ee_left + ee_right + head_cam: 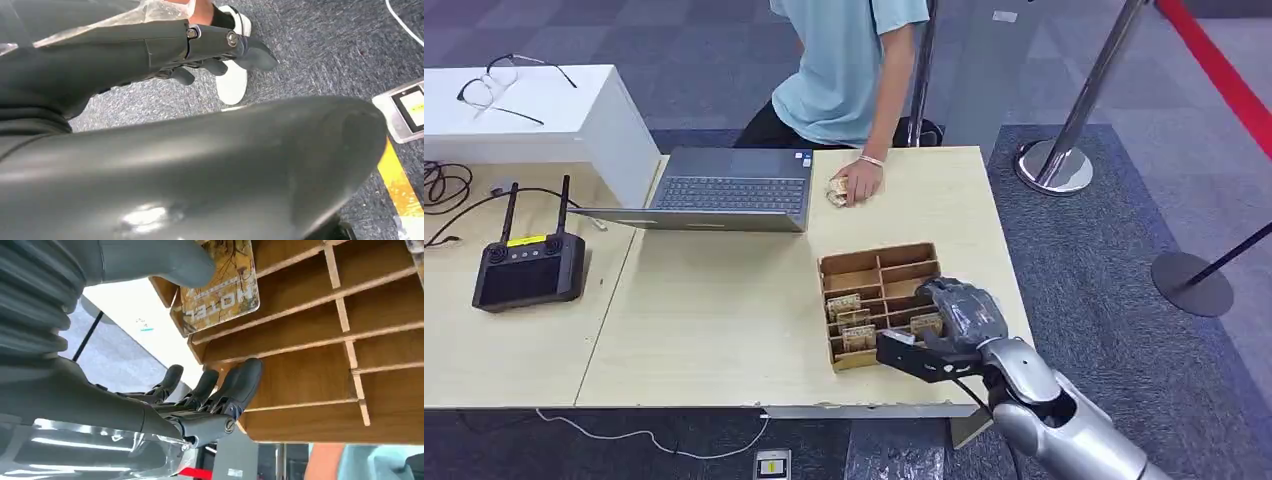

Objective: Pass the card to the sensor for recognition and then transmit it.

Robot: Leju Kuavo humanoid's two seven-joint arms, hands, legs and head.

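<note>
The wooden divided tray (879, 268) held several cards upright in its near slots. The right hand (959, 312) hovered over its right side — thumb touching one card (220, 287), fingers (239, 382) spread, nothing gripped.

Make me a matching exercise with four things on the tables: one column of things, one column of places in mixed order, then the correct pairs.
Things:
1. laptop
2. glasses
3. remote controller
4. wooden tray

Places:
A. on the white box
B. under the right hand
C. left table, antennas up
D. far edge, beside the person's hand

Pairs: 1-D, 2-A, 3-C, 4-B
</note>
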